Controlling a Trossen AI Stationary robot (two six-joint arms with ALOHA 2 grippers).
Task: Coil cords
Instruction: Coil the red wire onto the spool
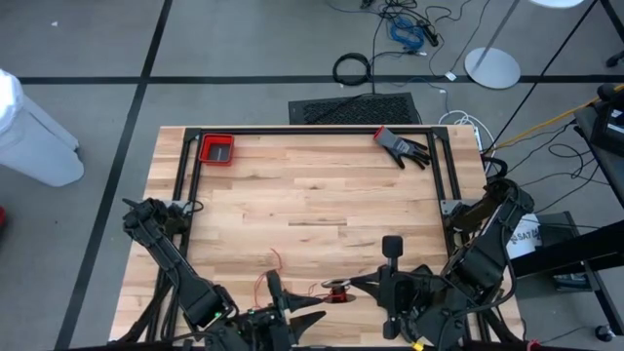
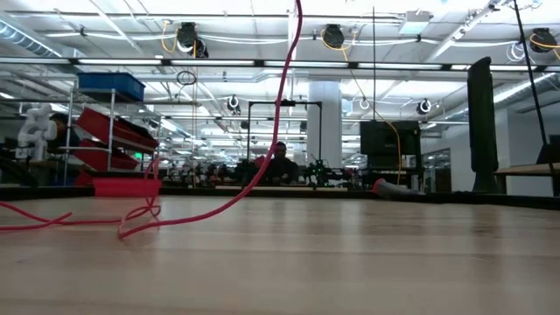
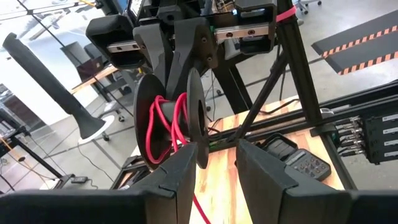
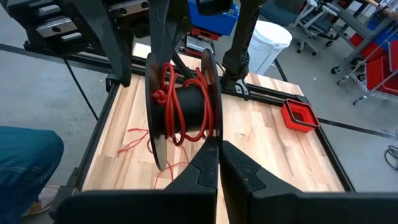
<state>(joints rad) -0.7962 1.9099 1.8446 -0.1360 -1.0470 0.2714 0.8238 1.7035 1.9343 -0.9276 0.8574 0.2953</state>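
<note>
Taking the black spool near the table's front edge as the landmark, the left gripper sits just to its left, low at the front of the wooden table. In the left wrist view its two dark fingers stand apart with a clear gap between them, and the spool hangs just beyond that gap, touching neither finger as far as can be told. The red cord lies partly loose on the wood left of the spool, in thin loops, and partly wound around the spool's core; in the low view one strand of the cord rises from the tabletop loops up out of the top of the picture. To the right of the spool sits the right gripper. In the right wrist view its fingers are pressed together on the spool's right-hand disc, pinching its rim, with red cord wrapped unevenly between the two discs and more loose strands on the wood beyond. Far from the spool, at the table's back edge, rest a red tray toward the left corner and a dark glove toward the right.
</note>
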